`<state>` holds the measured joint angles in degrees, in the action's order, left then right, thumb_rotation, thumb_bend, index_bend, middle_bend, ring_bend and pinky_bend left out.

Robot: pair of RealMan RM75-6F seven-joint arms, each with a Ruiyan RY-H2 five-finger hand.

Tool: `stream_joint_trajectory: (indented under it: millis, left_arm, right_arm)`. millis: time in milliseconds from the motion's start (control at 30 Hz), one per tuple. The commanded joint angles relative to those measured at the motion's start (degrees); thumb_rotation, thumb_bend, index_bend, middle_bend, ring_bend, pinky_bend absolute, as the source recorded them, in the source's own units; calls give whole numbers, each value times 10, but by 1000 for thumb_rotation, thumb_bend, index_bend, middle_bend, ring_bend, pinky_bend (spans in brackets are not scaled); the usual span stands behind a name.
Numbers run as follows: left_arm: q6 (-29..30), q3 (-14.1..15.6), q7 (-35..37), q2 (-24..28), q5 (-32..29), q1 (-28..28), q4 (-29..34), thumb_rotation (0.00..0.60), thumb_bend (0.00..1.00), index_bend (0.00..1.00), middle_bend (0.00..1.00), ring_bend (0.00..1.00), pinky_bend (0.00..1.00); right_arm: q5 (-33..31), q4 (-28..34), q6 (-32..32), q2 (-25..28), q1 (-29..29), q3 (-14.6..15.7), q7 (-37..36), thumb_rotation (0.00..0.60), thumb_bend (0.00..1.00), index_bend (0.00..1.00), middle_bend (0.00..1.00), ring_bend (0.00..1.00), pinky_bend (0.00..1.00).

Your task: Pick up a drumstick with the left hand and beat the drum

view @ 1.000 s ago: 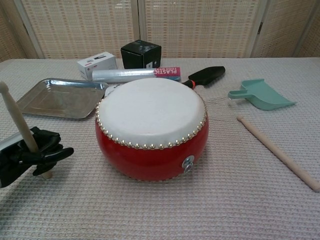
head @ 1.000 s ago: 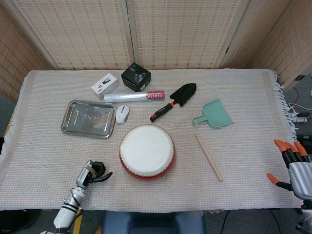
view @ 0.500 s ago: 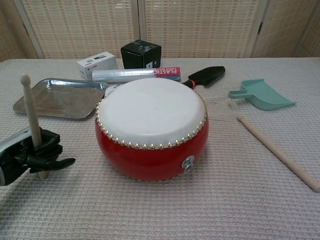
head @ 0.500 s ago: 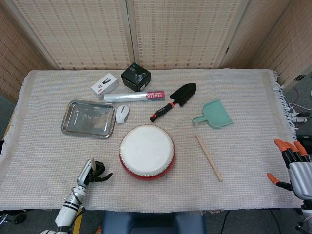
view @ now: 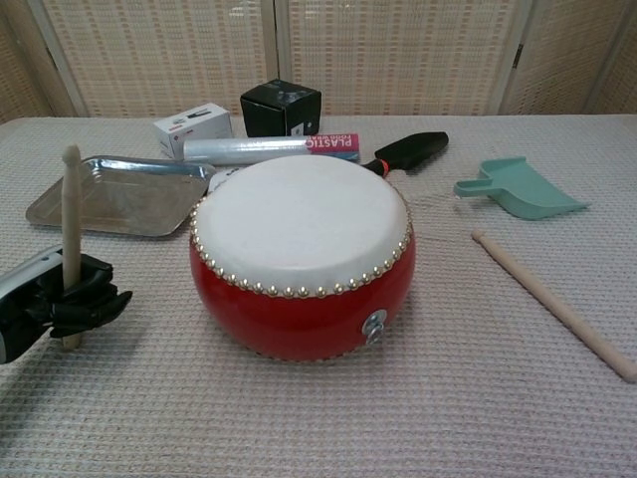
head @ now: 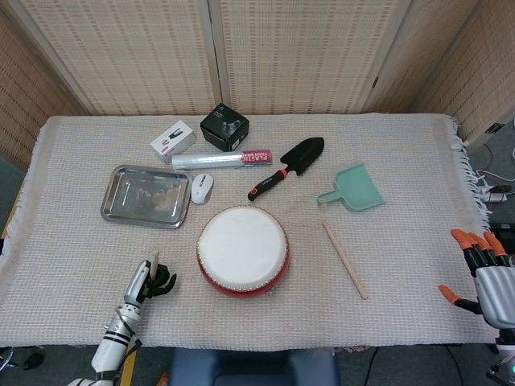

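Left hand (view: 62, 304) grips stick (view: 71, 214) low, upright beside drum (view: 302, 254); light, stiff wood, probably pivots if held loosely.

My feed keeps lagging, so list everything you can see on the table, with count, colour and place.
drum: 1, red with white skin, front centre
drumsticks: 2, wooden; one held upright, one lying right of drum
tray: 1, silver, left of centre
mouse: 1, white-grey, beside tray
wrap roll: 1, clear with pink label, behind mouse
white box: 1, back left
black box: 1, back centre
trowel: 1, black
dustpan: 1, teal
left hand: black, grips drumstick
right hand: orange-tipped, far right edge
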<state>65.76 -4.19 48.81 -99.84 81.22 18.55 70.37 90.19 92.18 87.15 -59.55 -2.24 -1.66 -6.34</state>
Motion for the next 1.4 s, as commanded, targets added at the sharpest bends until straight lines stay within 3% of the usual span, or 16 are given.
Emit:
stream_joint_trajectory:
  millis: [33, 333, 567, 733, 1000, 1400]
  left_arm:
    - [3, 2, 0, 1, 6, 0, -4, 600, 558, 1000, 1000, 1000, 1000]
    - [47, 8, -64, 23, 48, 5, -9, 600, 679, 1000, 1000, 1000, 1000]
    - [77, -23, -227, 106, 73, 32, 52, 600, 679, 1000, 1000, 1000, 1000]
    - [59, -58, -410, 160, 63, 66, 109, 600, 678, 1000, 1000, 1000, 1000]
    - [11, -90, -655, 152, 34, 130, 147, 600, 676, 1000, 1000, 1000, 1000]
    - [-48, -99, -859, 100, -51, 196, 135, 600, 673, 1000, 1000, 1000, 1000]
  right_arm:
    - [1, 1, -1, 0, -1, 0, 1, 600, 181, 0, 98, 0, 29]
    - [4, -1, 3, 1, -1, 0, -2, 600, 181, 0, 98, 0, 29]
    - [6, -5, 13, 7, -2, -7, -4, 600, 181, 0, 98, 0, 29]
    - [9, -6, 19, 11, -8, -16, -1, 600, 181, 0, 98, 0, 29]
    - [13, -11, 7, 11, -22, -20, -9, 600, 181, 0, 98, 0, 29]
    - [10, -37, 4, 7, -26, -20, -45, 600, 181, 0, 98, 0, 29]
